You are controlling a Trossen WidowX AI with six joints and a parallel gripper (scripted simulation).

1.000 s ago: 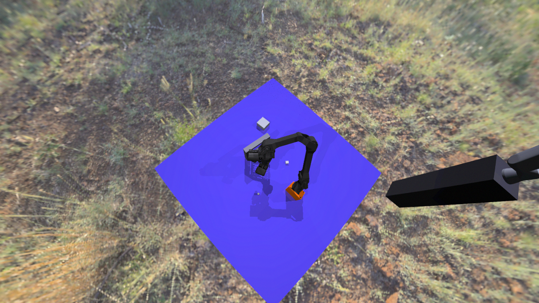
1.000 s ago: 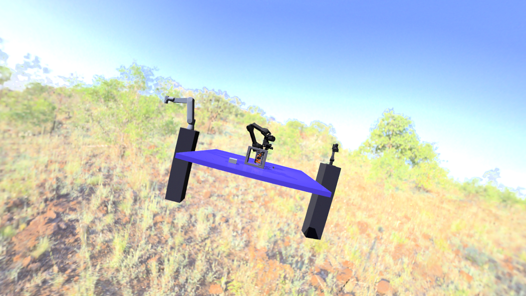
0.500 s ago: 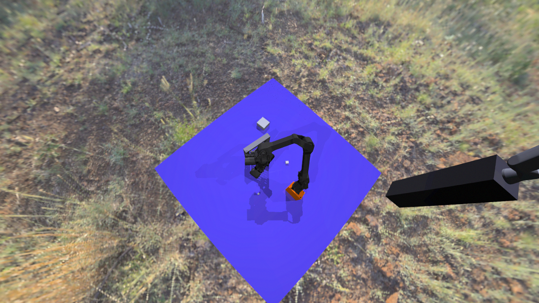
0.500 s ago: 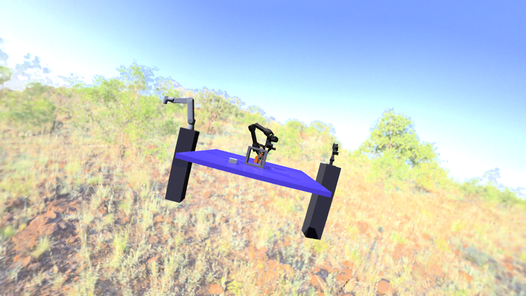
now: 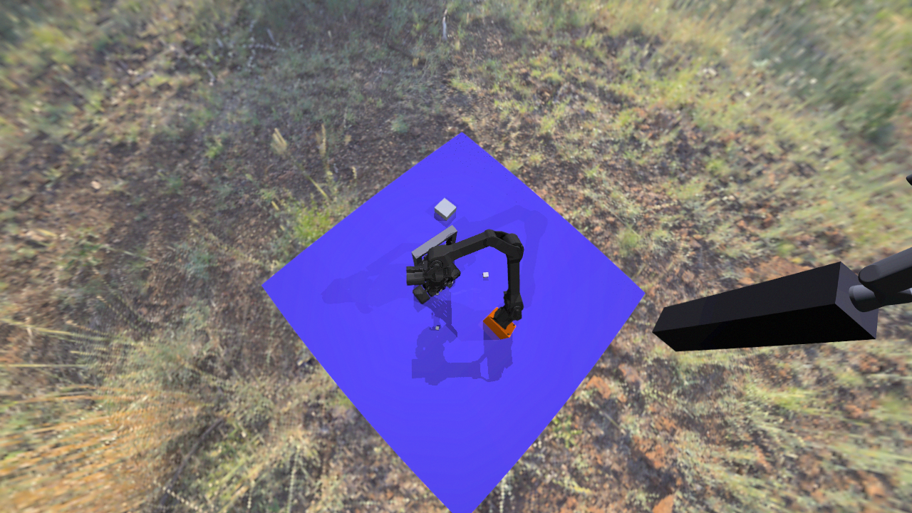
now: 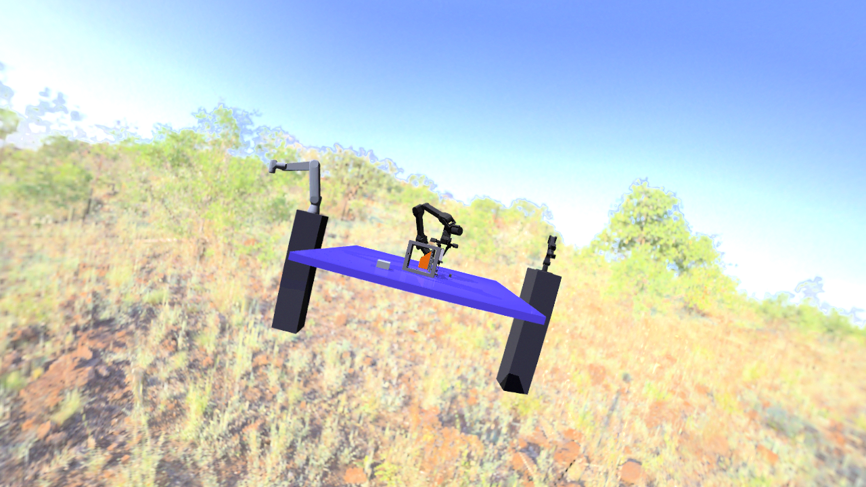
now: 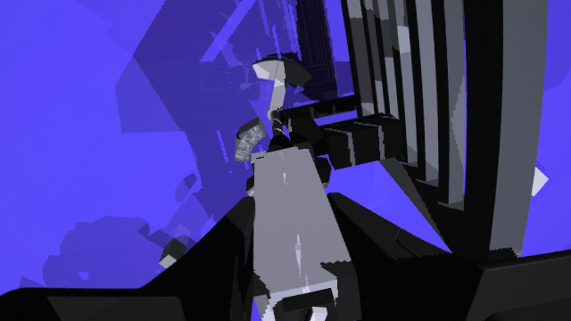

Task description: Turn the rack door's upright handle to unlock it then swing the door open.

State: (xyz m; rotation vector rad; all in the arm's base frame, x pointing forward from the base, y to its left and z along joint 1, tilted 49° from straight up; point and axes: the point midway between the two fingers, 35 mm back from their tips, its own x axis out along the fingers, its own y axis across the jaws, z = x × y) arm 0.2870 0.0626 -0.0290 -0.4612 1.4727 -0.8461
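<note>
The grey rack frame point(image 5: 433, 244) point(image 6: 409, 255) stands on the blue table point(image 5: 459, 415) point(image 6: 363, 266). The slatted door point(image 7: 452, 89) stands swung out from the frame; its exact angle cannot be read. The door's grey upright handle point(image 7: 290, 232) fills the space between the fingers, seen end-on from above. A pale thin arm with a curved end point(image 7: 278, 89) shows beyond it. My gripper point(image 7: 291, 206) is shut on the handle, with dark fingers on both sides. In the top view the arm hides the fingertips and most of the door. How far the handle is turned is unclear.
A white box point(image 5: 444, 207) point(image 6: 383, 264) stands behind the frame. A small white cube point(image 5: 486, 274) lies inside the arm's bend; a small dark cube point(image 5: 437, 327) point(image 7: 173, 250) lies on the door side. My arm's orange base point(image 5: 496, 326) point(image 6: 425, 261) is nearby.
</note>
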